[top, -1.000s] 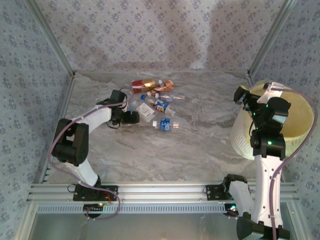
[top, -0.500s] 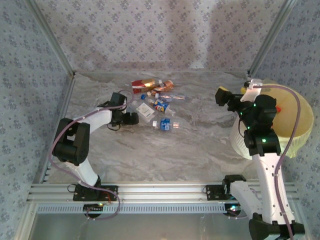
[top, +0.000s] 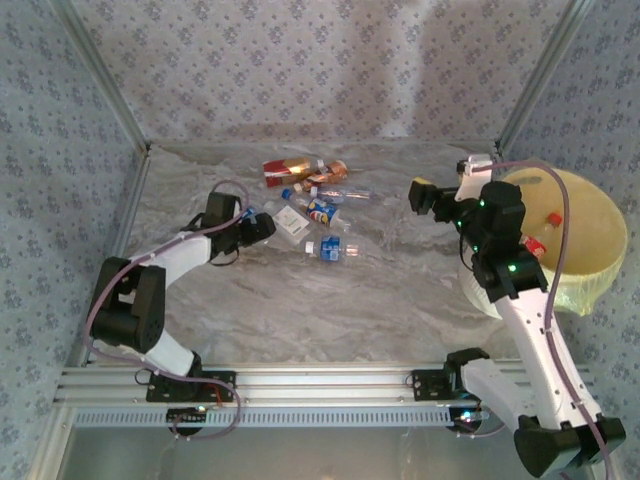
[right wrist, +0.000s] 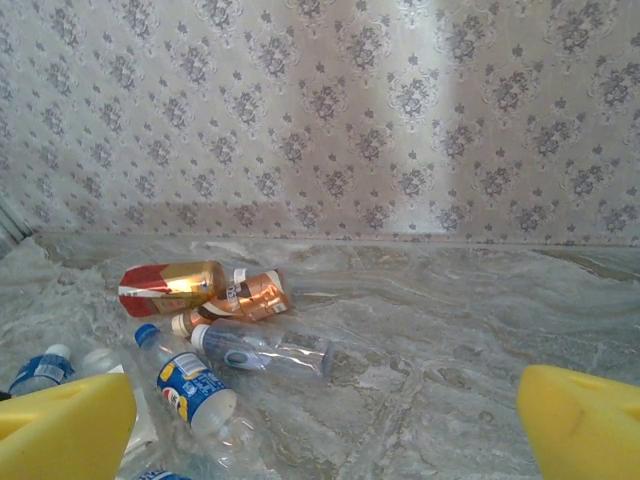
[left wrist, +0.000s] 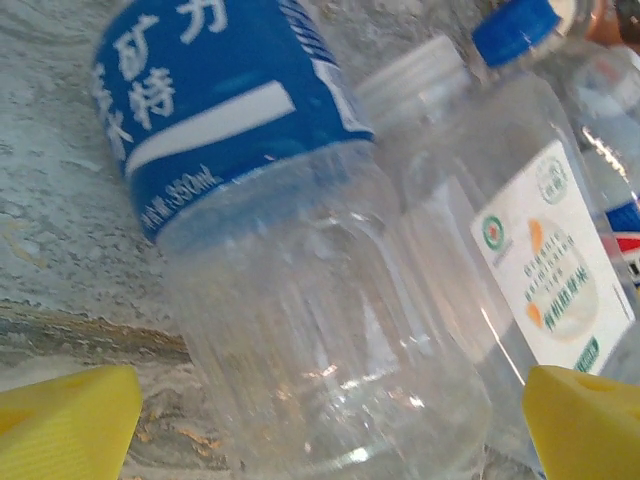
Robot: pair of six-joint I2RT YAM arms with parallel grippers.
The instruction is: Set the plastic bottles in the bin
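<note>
The left gripper (left wrist: 320, 440) is spread wide and clamped on nothing. Its yellow fingertips (left wrist: 62, 425) sit at the two lower corners of the wrist view. Between them lies the ribbed base of a clear plastic bottle with a blue label printed in white characters (left wrist: 262, 290). Whether either pad touches it cannot be told. Just beside that bottle lies a clear white-capped bottle with a white, green and orange label (left wrist: 500, 250). Past it is a blue cap (left wrist: 515, 20), whose bottle is cut off by the frame edge.

The right gripper (right wrist: 320, 430) also hangs open and empty, above the grey marbled table (top: 400, 290). It is between the bottle cluster and the bin, well apart from the bottles. Its camera looks across to the cluster:
- A red-and-gold labelled bottle (right wrist: 170, 285) touches a copper-coloured bottle (right wrist: 248, 296).
- Nearer lie a clear bottle with a pale blue label (right wrist: 265, 352) and a blue-capped bottle with a blue-and-yellow label (right wrist: 193, 385).

From above, a small clear bottle with a blue band (top: 330, 248) lies on the near side of the group.

The large round pale-yellow bin lined with a yellowish bag (top: 595, 245) stands at the table's right edge, with the right arm crossing its left side. Inside it show two small red-marked pieces (top: 553, 218), too small to identify.
</note>
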